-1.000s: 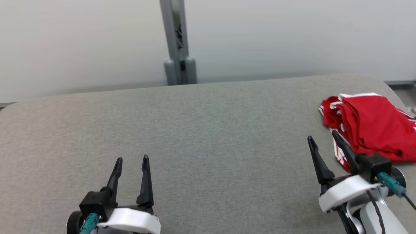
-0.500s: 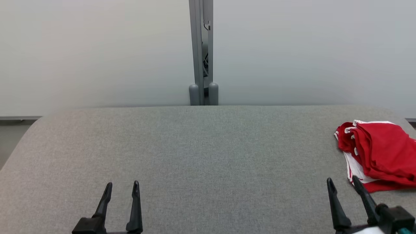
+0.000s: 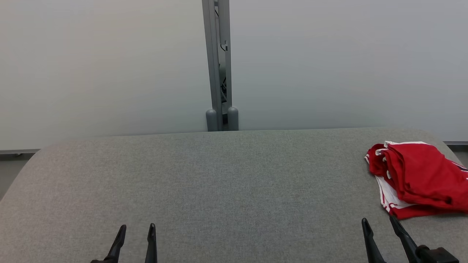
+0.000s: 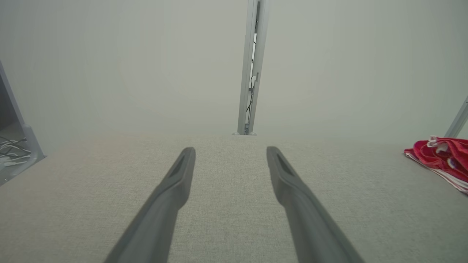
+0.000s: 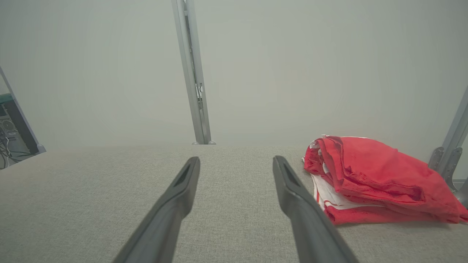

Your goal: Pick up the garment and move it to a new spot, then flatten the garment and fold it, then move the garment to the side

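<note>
Red garment hugged the padded table's right edge, partly cropped. Left gripper and right gripper gaped empty.

Both grippers open, low at the near edge of the head view.
The left gripper sits at the lower left and the right gripper at the lower right. Each points forward with its long dark jaws spread wide apart. The right pair leans slightly toward the left.
</note>
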{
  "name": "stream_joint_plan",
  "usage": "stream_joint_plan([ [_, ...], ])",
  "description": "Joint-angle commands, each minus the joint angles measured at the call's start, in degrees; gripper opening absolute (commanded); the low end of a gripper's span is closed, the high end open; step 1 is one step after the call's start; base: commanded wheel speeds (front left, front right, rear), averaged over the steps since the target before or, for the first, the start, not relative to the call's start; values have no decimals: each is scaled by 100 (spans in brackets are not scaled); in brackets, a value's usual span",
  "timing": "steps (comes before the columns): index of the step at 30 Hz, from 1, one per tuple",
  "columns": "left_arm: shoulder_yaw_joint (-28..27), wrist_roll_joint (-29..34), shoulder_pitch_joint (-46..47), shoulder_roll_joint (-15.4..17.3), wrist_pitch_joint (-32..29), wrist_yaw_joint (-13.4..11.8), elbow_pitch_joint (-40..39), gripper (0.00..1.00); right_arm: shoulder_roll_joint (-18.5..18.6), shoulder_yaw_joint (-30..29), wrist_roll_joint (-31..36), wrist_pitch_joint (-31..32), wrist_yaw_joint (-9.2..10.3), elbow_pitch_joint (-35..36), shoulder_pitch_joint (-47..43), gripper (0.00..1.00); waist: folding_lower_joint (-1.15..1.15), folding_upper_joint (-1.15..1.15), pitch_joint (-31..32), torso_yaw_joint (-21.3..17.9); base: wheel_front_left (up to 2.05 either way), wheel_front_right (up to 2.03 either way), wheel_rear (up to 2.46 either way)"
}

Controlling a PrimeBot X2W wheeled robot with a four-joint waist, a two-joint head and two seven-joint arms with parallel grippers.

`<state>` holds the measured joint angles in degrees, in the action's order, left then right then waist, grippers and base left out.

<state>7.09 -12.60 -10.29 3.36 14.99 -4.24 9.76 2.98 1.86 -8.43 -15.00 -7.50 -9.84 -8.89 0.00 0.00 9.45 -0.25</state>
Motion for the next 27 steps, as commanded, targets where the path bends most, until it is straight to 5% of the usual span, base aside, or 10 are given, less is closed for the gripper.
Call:
stream_joint_plan([
  [1, -52, 48, -45, 20, 24, 18, 15, 100, 7, -34, 22, -22, 3, -14, -64, 100, 0, 0, 8, -3, 0, 0, 0],
  [3, -104, 82, -32, 4, 24, 14, 31, 100, 5, -43, 19, -22, 3, -25, -66, 100, 0, 0, 8, -7, 0, 0, 0],
  [4, -86, 54, 0, -19, -1, 14, 27, 0, -3, -23, -1, 0, 0, -22, -9, 0, 0, 0, 8, -7, 0, 0, 0],
  [10, -80, -23, -103, -74, -59, 24, 347, 0, -73, -10, -74, 65, 0, -313, -117, 0, 0, 0, 2, -7, 0, 0, 0],
  [27, -220, -2005, 690, -65, -415, 309, 692, 0, -53, -481, -2003, 757, 0, -648, 628, 0, 0, 0, -152, -3, 0, 0, 0],
])
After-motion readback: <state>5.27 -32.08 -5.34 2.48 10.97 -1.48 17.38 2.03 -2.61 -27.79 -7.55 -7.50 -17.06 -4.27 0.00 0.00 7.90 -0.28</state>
